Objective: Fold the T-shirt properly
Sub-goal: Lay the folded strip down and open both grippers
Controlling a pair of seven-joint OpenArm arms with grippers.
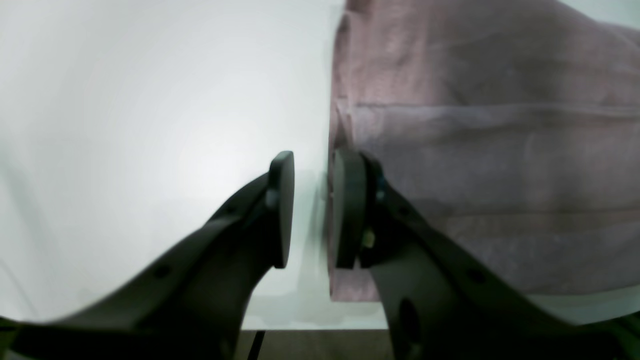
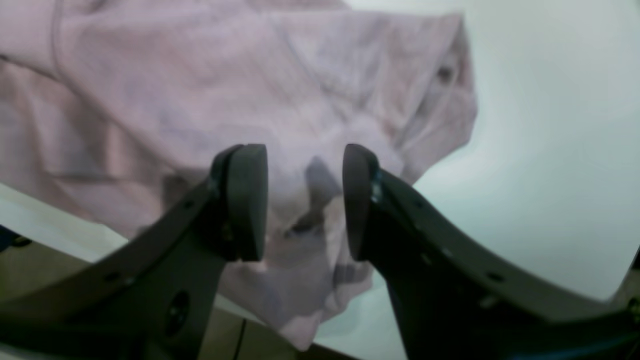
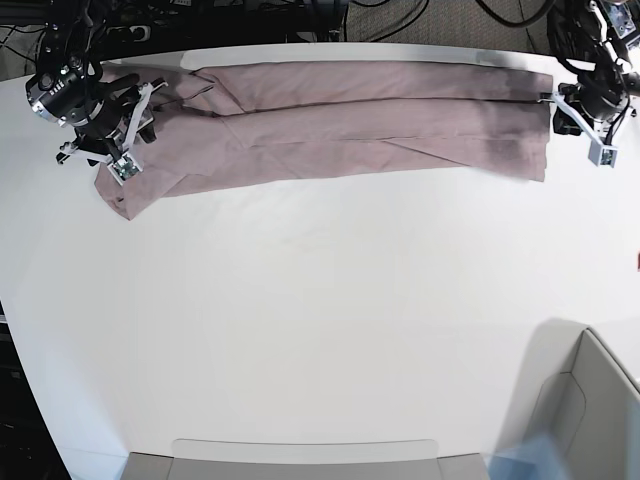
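Observation:
The mauve-pink T-shirt [image 3: 350,125] lies as a long flat band along the far side of the white table [image 3: 320,300]. My left gripper [image 1: 312,210] is open with a narrow gap at the shirt's end edge [image 1: 475,150]. Its right pad [image 1: 350,210] rests at that edge and bare table shows between the pads. In the base view it sits at the band's right end [image 3: 558,112]. My right gripper [image 2: 305,200] is open over the bunched sleeve end [image 2: 310,125], with cloth between the pads. It is at the band's left end [image 3: 118,160].
A grey bin [image 3: 590,400] stands at the front right corner. A grey strip [image 3: 300,455] runs along the table's front edge. Cables lie beyond the far edge [image 3: 400,15]. The table edge is close below both grippers [image 1: 310,325].

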